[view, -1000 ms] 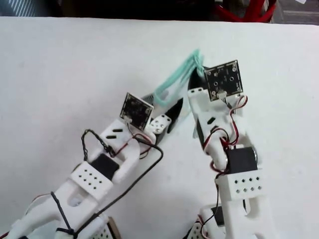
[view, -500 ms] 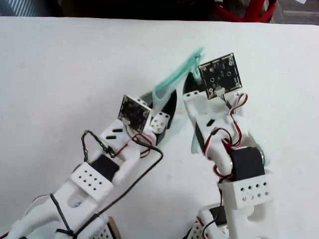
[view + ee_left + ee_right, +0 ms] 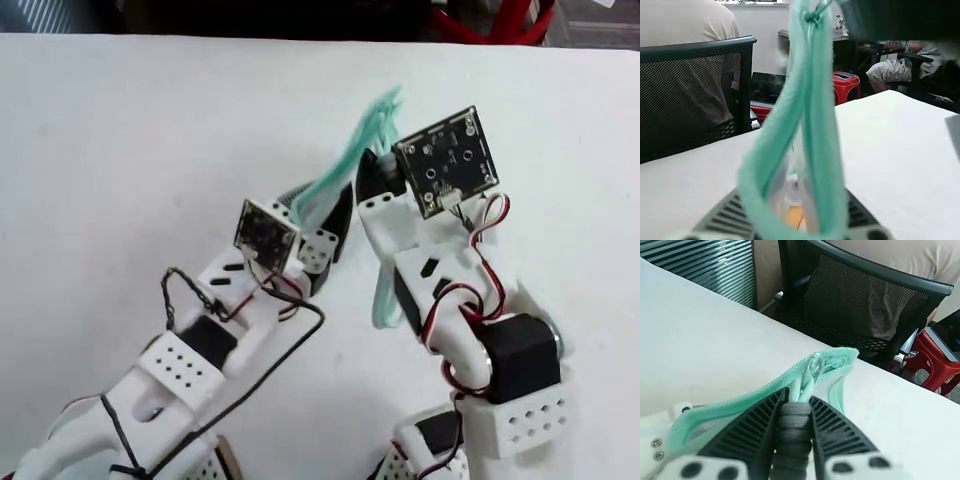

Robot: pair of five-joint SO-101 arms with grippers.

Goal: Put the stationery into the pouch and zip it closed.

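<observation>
As your right arm draws back and rises, the mint-green fabric pouch point(image 3: 338, 175) tilts steeper than a second ago, held up between both arms over the white counter point(image 3: 120, 150). Your right fingers point(image 3: 755, 425) clamp the dark grey zip cord point(image 3: 792, 427); your left fingers point(image 3: 725, 220) pinch the pouch's other end, so the zipping looks under way. Behind stand a black mesh chair point(image 3: 850, 300) and a red stool point(image 3: 935, 360).
</observation>
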